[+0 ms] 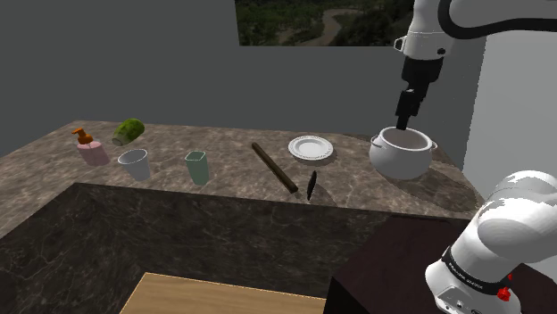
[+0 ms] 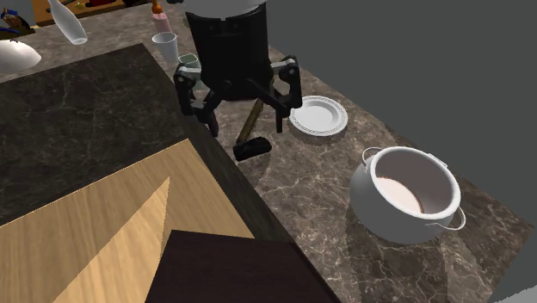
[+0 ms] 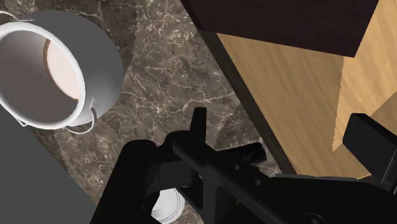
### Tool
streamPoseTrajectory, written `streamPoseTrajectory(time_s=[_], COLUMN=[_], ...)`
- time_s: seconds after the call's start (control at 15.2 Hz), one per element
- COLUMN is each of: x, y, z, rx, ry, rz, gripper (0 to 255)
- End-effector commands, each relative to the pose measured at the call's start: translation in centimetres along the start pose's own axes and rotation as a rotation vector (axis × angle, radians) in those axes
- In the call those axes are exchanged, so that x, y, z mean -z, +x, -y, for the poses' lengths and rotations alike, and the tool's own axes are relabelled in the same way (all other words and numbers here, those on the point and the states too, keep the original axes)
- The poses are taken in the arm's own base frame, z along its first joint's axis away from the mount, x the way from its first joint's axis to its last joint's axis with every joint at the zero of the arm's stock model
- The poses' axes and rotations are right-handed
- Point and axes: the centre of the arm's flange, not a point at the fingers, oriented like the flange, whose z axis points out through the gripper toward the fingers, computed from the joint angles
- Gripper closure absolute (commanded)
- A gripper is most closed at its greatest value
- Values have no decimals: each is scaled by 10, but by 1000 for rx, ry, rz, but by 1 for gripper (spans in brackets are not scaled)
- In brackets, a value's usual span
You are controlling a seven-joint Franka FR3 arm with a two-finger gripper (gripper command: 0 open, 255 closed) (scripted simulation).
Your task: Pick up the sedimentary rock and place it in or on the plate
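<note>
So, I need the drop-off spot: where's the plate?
In the shoulder view the white plate sits on the counter between the brown stick and the white pot.

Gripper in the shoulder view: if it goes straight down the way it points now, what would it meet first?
Probably the white pot, at its rim or inside, since the gripper hangs over it. Depth is unclear: in the wrist view the pot lies off the gripper's line, so it might meet the counter instead.

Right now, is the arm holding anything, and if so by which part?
It cannot be told. The black gripper hangs just above the white two-handled pot, its tip too dark to read.
</note>
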Motion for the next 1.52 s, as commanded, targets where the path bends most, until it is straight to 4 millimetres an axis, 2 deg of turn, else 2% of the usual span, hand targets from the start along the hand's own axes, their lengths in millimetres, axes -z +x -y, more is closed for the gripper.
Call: streamPoseTrajectory(time_s=[0.0,0.4,0.73,1.12,1.45], x=[0,-57,-104,-161,-208], y=[0,44,86,140,185], z=[0,32,51,63,64], rx=[0,-224,-410,-633,-820], ry=[0,2,5,7,9], rz=[0,-1,-1,-2,-3], gripper=[0,0,0,0,0])
